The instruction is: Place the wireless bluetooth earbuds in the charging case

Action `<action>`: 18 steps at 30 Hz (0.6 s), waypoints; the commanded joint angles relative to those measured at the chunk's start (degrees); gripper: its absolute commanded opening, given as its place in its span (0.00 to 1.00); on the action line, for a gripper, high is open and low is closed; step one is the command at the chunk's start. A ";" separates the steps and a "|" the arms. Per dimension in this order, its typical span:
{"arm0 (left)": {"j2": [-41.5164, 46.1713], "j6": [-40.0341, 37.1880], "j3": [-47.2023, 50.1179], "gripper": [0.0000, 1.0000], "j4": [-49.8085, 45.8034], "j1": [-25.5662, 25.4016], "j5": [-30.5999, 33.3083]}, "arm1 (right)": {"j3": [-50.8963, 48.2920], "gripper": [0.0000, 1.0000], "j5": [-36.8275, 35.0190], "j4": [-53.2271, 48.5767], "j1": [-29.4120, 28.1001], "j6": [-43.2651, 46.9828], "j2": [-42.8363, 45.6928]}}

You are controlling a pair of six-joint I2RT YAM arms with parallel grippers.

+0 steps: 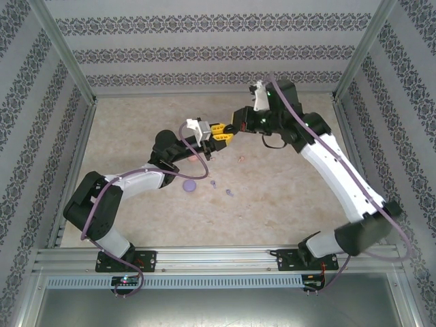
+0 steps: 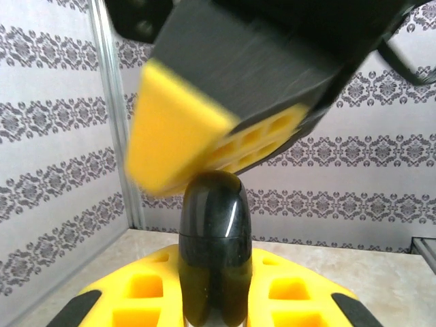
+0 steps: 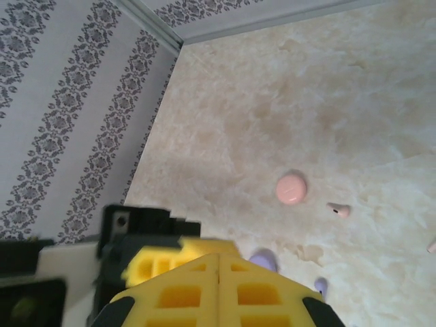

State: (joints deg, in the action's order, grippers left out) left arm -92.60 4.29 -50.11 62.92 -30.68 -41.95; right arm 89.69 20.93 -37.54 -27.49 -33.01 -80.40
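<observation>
Here: left end effector [image 2: 214,303] pinches glossy black case [image 2: 214,225]; right end effector [image 3: 218,266] pressed together.

Left wrist cam: the black case [image 2: 214,238] runs off the bottom edge, so no clue what its lower end looks like, and the right tool [image 2: 204,150] above it is just a yellow smear. From overhead the purple earbuds [image 1: 229,193] on the counter [image 1: 286,197] are specks, can't tell which way they lie. Right wrist cam has a purple blob [image 3: 264,257] half hidden behind the tool, plus a pink bit [image 3: 432,246] chopped by the right edge.
</observation>
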 commanded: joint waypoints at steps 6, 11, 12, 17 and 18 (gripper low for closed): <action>-4.98 7.72 -5.57 0.00 -5.91 -0.11 7.81 | -13.11 0.06 -10.98 4.48 11.44 -6.19 10.42; -13.57 20.86 -15.41 0.00 -19.74 -0.17 8.00 | -24.31 0.15 -11.81 6.22 17.49 -7.57 15.16; -16.20 24.40 -18.24 0.00 -22.68 -0.34 7.65 | -26.28 0.16 -12.38 6.33 18.13 -7.74 15.91; -28.48 36.21 -29.53 0.00 -28.71 -2.81 6.54 | -32.57 0.18 -13.55 7.04 21.07 -8.64 19.39; -30.49 37.76 -31.05 0.00 -28.75 -3.64 7.25 | -33.02 0.19 -13.46 6.88 21.86 -8.65 19.86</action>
State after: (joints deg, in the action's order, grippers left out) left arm -119.42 32.34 -78.11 39.75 -31.83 -34.79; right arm 57.58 9.23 -32.77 -6.92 -40.62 -62.85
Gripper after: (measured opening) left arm 0.175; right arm 0.184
